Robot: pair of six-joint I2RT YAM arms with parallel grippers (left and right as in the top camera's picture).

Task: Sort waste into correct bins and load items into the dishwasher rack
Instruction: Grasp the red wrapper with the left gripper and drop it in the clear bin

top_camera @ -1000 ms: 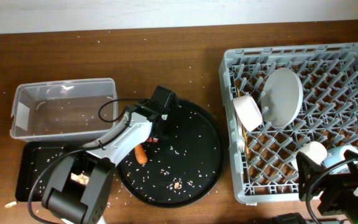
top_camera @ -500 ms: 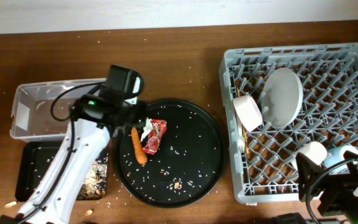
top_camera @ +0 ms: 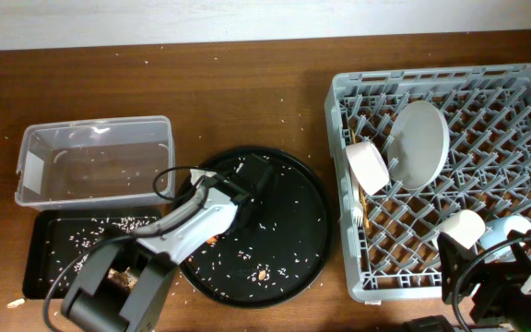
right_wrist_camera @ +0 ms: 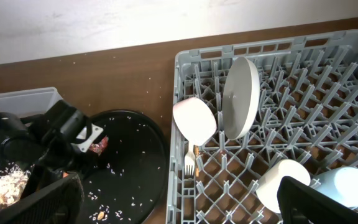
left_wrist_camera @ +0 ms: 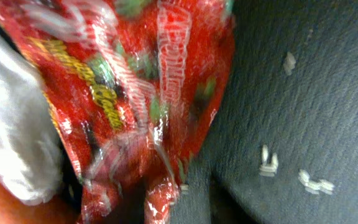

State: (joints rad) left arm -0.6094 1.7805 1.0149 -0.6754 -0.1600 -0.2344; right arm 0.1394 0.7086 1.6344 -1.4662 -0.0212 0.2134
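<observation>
The left hand [top_camera: 245,183] hangs close over the red wrapper [left_wrist_camera: 142,106], and its fingers are apart. If it closes here, it may also catch the tissue [left_wrist_camera: 11,143] touching the wrapper.

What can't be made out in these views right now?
- Left gripper: overhead, hidden under its own arm; fingertips blurred in left wrist view.
- Red wrapper: print blurred, left wrist; covered by arm overhead.
- Carrot: cut off by frame corner, left wrist.
- Tissue: blurred, cut by left edge, left wrist.
</observation>
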